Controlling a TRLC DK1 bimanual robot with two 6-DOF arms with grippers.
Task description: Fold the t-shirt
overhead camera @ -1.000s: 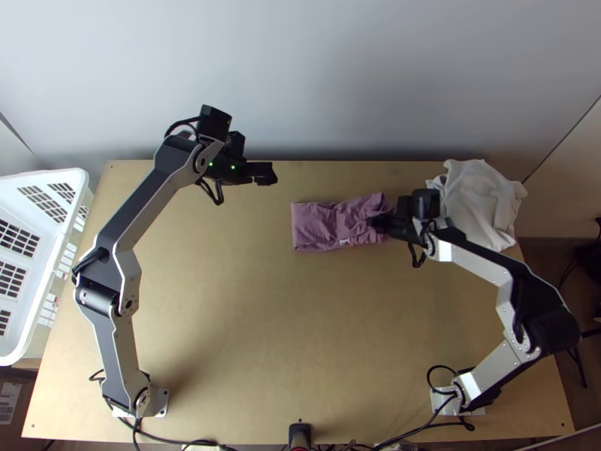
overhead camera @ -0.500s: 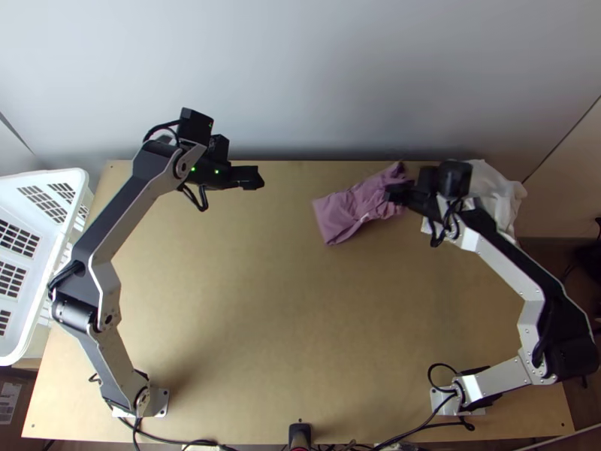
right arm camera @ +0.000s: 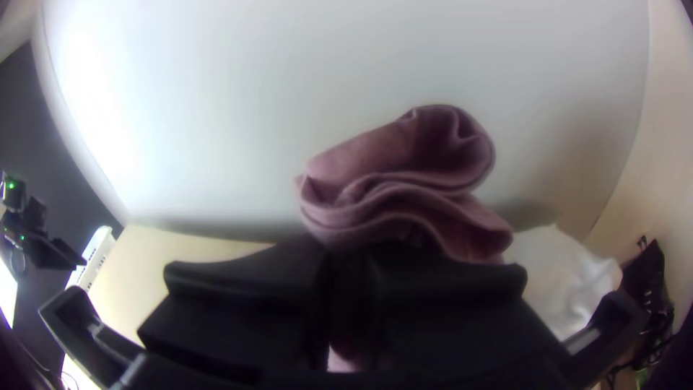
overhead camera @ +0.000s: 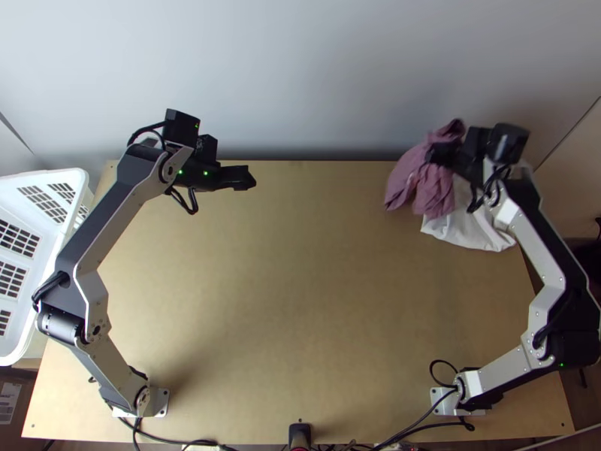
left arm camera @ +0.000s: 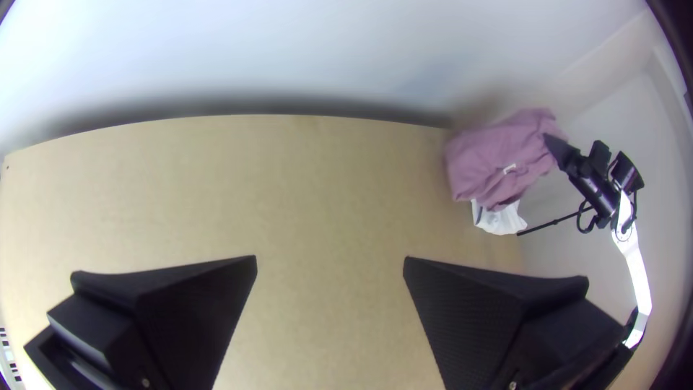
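The mauve t-shirt [overhead camera: 422, 174], loosely crumpled, hangs from my right gripper [overhead camera: 438, 153] over the table's far right corner, partly over a white cloth. In the right wrist view its folds [right arm camera: 404, 180] bulge out beyond my right gripper [right arm camera: 350, 253], which is shut on it. My left gripper [overhead camera: 246, 177] is over the far left part of the table, well away from the shirt. In the left wrist view my left gripper [left arm camera: 330, 261] is open with bare table between its fingers, and the shirt [left arm camera: 498, 155] is farther off.
The white cloth [overhead camera: 473, 228] lies bunched at the table's far right corner, below the shirt. A white laundry basket [overhead camera: 30, 259] stands at the left edge. Bare wood [overhead camera: 300, 301] covers the middle of the table, and a pale wall [overhead camera: 300, 83] rises behind it.
My right gripper has carried the shirt from the far middle to the far right corner, and the shirt has swung and bunched. The left arm has shifted slightly left.
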